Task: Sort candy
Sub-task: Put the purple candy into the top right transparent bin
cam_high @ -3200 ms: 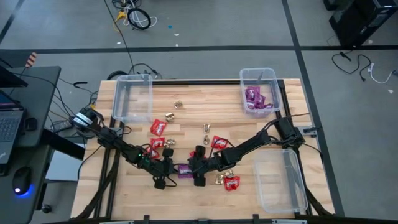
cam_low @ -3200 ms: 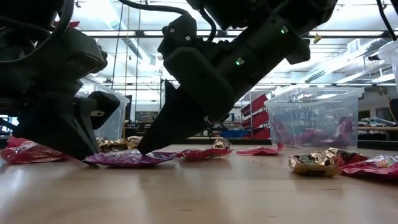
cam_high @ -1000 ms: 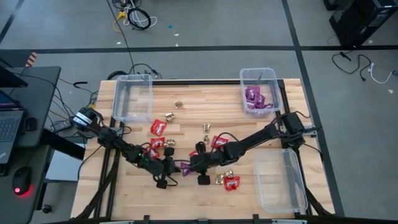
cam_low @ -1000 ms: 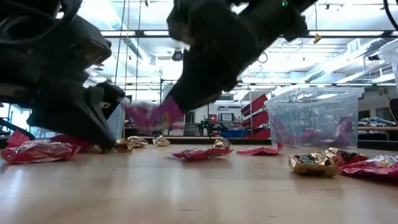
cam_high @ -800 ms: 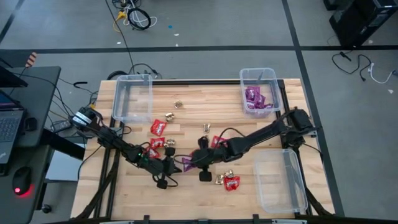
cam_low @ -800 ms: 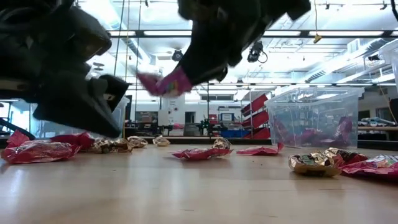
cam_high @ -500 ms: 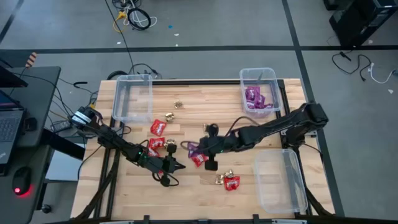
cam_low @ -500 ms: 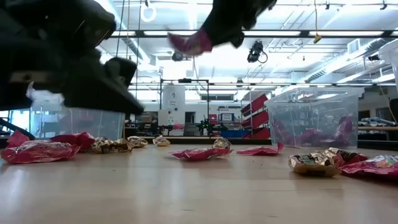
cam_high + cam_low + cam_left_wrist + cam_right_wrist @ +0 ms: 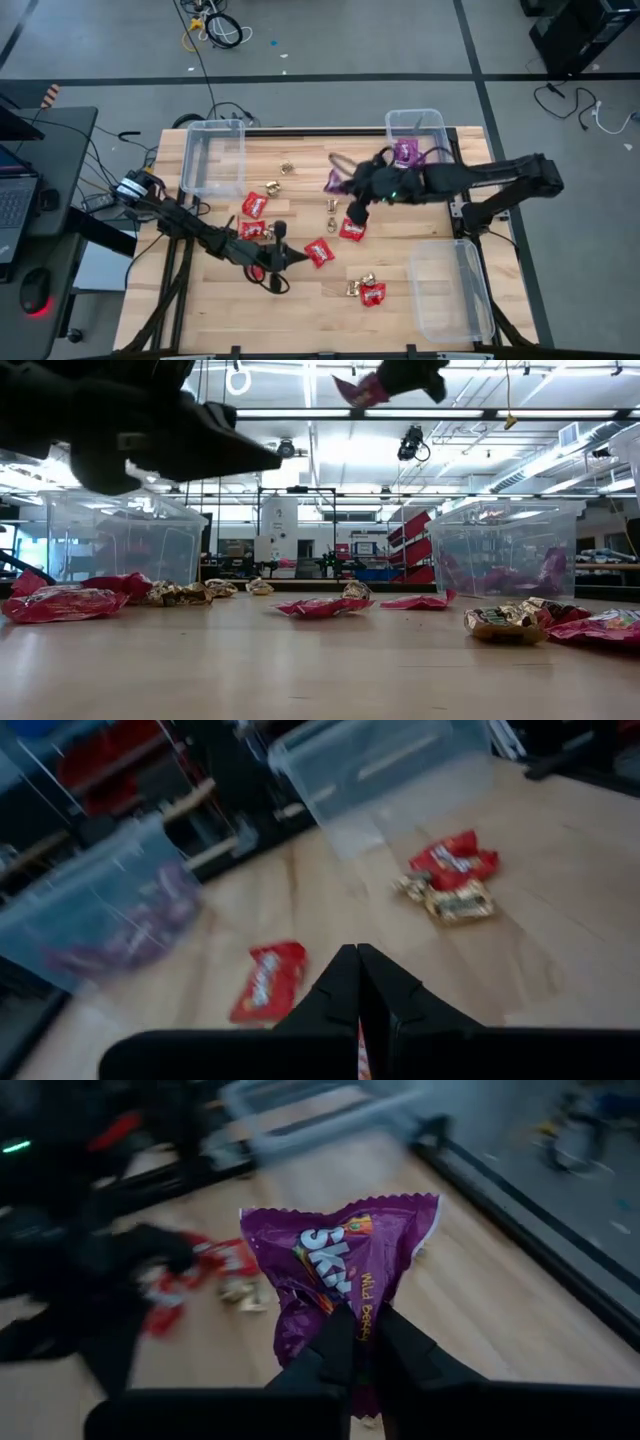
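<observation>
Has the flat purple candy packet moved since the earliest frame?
Yes. The flat purple candy packet left the near table centre and now hangs in the right end effector, closer to the purple-filled clear plastic bin.

Grey floor with black tape lines, desk at left, bright ceiling lights

R arm stretched across counter, raised, its tool pinched shut on purple packet. L tool shut, empty, low.

Your right gripper holds a packet above the table, left of the far-right bin (left gripper sits nearer you).
</observation>
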Tool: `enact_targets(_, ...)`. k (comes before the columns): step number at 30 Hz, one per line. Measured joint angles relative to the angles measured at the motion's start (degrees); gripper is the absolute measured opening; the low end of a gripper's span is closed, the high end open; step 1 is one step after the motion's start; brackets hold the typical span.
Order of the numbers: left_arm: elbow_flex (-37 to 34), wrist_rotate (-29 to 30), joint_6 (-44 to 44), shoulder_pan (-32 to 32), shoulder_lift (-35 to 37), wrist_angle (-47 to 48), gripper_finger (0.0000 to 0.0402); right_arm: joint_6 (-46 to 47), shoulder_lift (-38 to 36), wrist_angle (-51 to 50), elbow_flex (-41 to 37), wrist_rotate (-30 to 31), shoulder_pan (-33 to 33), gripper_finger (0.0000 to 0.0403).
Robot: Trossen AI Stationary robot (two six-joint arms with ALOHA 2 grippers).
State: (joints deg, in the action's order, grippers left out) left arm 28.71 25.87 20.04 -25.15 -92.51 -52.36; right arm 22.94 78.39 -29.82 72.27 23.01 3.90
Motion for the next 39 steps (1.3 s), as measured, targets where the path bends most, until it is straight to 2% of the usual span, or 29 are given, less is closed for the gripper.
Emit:
enact_targets(7, 0.0, 0.04, 5.93, 1.17, 5.43, -0.11, 0.0001, 6.59, -4.59, -9.75, 0.0, 4.45, -6.2, 0.0022)
enact_targets(15, 0.0, 0.09, 8.45, 2.47, 13.64, 2.12, 0.0001, 8.37, -8.6, -18.17, 0.0, 5.05, -14.73, 0.0022)
enact_targets(27, 0.0, 1.72, 11.21, 3.41, 22.62, 8.65, 0.0001, 6.64, -11.67, -28.03, 0.02, 5.06, -29.82, 0.0017)
enact_targets(39, 0.0, 5.37, 11.29, 3.41, 32.41, 20.65, 0.0001, 1.23, -11.6, -30.82, 0.02, 5.06, -42.89, 0.0016)
